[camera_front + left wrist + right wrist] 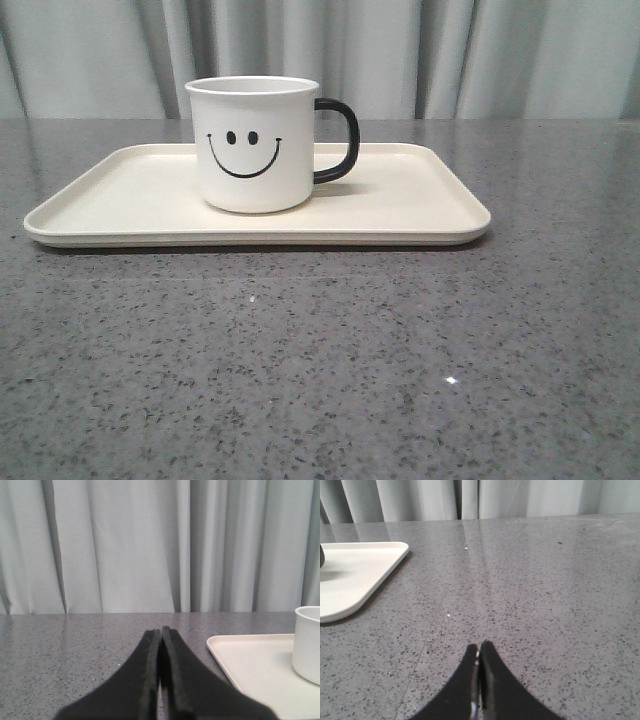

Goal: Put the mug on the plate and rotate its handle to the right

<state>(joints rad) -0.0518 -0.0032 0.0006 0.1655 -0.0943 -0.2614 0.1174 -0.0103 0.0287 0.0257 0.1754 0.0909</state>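
The white mug (253, 145) with a black smiley face stands upright on the cream plate (420, 205), left of the plate's middle. Its black handle (338, 140) points to the right. Neither gripper shows in the front view. In the left wrist view my left gripper (160, 632) is shut and empty over the table, left of the plate (250, 665) and apart from the mug (307, 642). In the right wrist view my right gripper (479, 650) is shut and empty over the table, right of the plate's corner (355, 575); a sliver of the handle (321, 556) shows at the frame's edge.
The grey speckled table (320, 360) runs from the front edge to a pale curtain (450, 50) at the back.
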